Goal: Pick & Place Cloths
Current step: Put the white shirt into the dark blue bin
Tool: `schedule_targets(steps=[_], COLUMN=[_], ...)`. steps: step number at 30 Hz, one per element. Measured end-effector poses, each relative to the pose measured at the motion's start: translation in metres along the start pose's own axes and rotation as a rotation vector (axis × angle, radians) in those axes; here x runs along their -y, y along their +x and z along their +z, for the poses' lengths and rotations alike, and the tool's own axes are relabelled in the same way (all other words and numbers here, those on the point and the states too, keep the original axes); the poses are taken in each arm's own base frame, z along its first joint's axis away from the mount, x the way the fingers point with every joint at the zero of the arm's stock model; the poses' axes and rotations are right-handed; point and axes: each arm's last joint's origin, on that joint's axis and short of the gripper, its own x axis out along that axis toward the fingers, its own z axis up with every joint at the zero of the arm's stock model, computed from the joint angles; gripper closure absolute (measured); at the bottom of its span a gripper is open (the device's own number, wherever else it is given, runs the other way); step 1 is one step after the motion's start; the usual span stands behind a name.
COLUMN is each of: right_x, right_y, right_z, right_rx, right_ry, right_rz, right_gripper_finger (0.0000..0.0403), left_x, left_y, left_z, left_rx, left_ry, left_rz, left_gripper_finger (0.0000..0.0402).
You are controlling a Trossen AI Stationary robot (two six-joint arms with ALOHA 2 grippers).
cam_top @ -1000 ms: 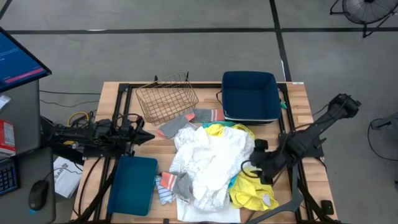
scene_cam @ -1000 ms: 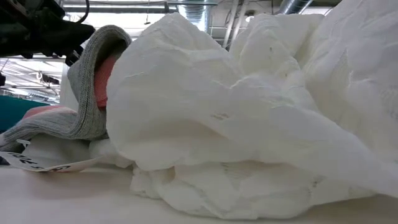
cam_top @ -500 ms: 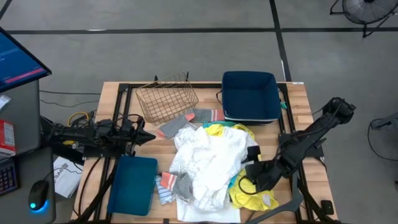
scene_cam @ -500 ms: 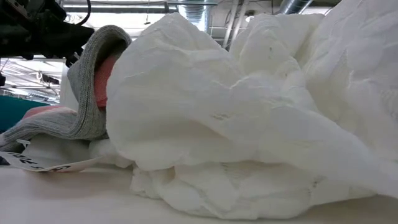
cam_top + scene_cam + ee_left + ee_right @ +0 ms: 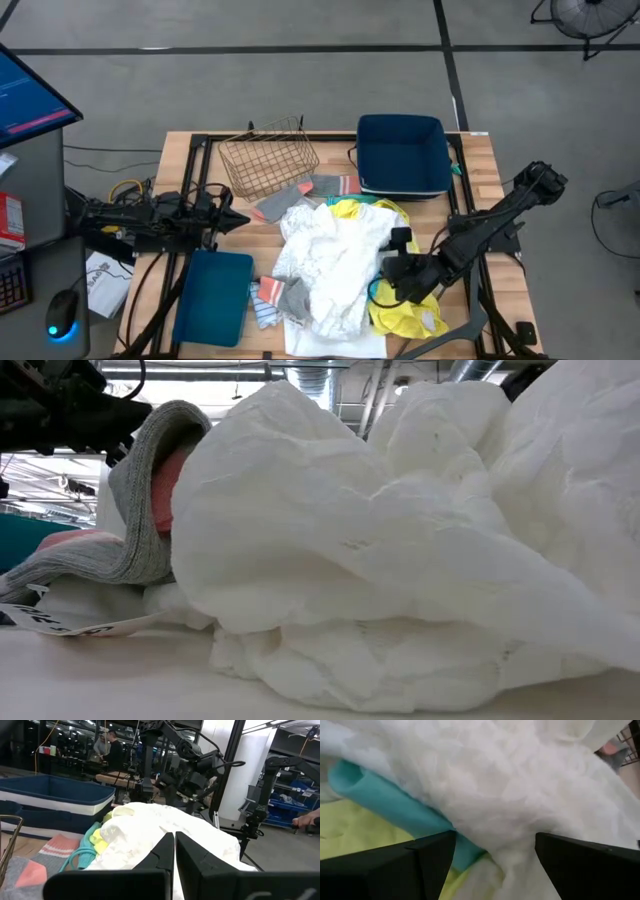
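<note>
**Cloths heaped mid-desk, white one on top**

A big crumpled white cloth (image 5: 335, 262) dominates the pile, bunched high in soft folds and filling most of the low view (image 5: 400, 560). Under its right edge a yellow cloth (image 5: 405, 312) spills out flat toward the desk's front, and more yellow peeks out at the back of the heap. A teal cloth (image 5: 395, 802) is tucked between white and yellow. At the back lies a bent grey-and-coral sock (image 5: 335, 185). Front left of the pile, a grey sock (image 5: 293, 296), a coral piece (image 5: 268, 291) and a striped sock (image 5: 262, 314) are bunched together.
</note>
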Motion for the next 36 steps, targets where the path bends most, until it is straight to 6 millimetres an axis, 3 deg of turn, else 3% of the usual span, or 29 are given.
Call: schedule_targets(steps=[6,20,36], right_x=[0.01,0.023,0.033], right_y=[-0.001,0.008,0.007], right_z=[0.011,0.014,0.029], right_rx=[0.009,-0.013,-0.005], right_ry=[-0.013,-0.01,-0.072], right_rz=[-0.041,-0.068,0.009], right_gripper_finger=[0.0133,0.0133,0.0133], left_x=[0.0,0.0,0.0], left_y=[0.0,0.0,0.0], left_z=[0.0,0.001,0.001], left_rx=[0.003,0.01,0.01], left_ry=[0.0,0.0,0.0], left_rz=[0.0,-0.002,-0.002], left_gripper_finger=[0.04,0.04,0.04])
